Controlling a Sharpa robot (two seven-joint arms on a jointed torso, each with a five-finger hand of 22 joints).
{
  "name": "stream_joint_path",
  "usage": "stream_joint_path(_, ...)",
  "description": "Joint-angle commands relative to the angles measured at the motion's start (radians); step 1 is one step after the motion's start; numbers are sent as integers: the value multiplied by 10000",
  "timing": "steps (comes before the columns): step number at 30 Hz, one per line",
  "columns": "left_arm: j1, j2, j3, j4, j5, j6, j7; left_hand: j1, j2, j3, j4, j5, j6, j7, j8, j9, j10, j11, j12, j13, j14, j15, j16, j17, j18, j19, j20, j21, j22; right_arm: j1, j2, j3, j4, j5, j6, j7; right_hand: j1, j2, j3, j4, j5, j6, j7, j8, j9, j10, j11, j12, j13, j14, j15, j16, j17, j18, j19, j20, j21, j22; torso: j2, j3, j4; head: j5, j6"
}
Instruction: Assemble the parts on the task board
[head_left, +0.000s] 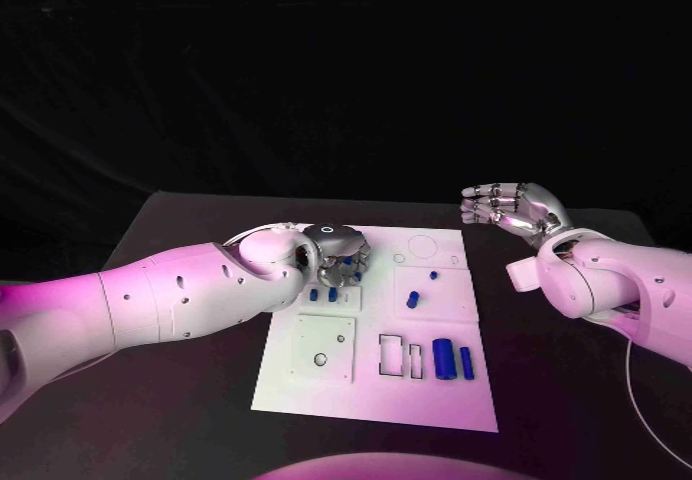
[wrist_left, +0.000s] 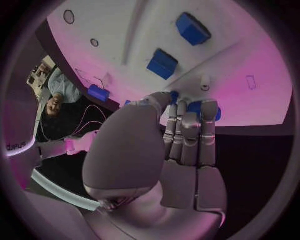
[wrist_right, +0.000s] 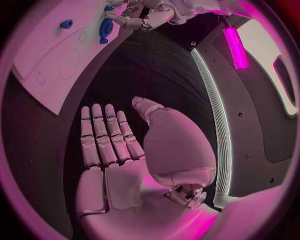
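My left hand (head_left: 335, 262) is down at the far-left part of the task board (head_left: 378, 395), fingertips on a small blue part (wrist_left: 200, 107), seemingly pinching it; my right hand (head_left: 508, 207) hangs released off the far-right corner; several blue parts (head_left: 453, 359) lie loose, so most assembly remains, I judge.

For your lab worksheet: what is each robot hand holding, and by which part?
The left hand has its fingertips on a small blue piece at the board; whether it grips it, and where, cannot be told. The right hand holds nothing.
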Motion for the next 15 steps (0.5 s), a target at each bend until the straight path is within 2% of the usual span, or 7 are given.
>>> stream_joint_path(1, 1, 61, 8, 7, -50, 306, -107, 51, 31, 80, 6, -25, 105, -17, -42, -30, 125, -6, -79, -38, 116, -9, 93, 97, -173, 119, -5, 107, 128, -4, 14, 2, 12, -105, 117, 102, 93, -32, 1, -58, 39, 31, 856, 60, -8, 30, -13, 46, -15, -12, -56, 52, -12, -46, -52, -20, 15, -17, -3, 6, -5, 1, -13)
stream_joint_path(15, -1, 174, 7, -122, -4, 544, -170, 23, -6, 114, -10, -36, 132, -19, -115, -95, 147, -4, -183, -128, 197, -19, 186, 169, -204, 224, -27, 249, 298, -4, 10, 2, 26, -105, 123, 103, 93, -32, 1, -58, 39, 31, 856, 60, -8, 30, -13, 46, -15, -12, -56, 52, -12, -46, -52, -20, 15, -17, 0, 10, 3, -32, -61)
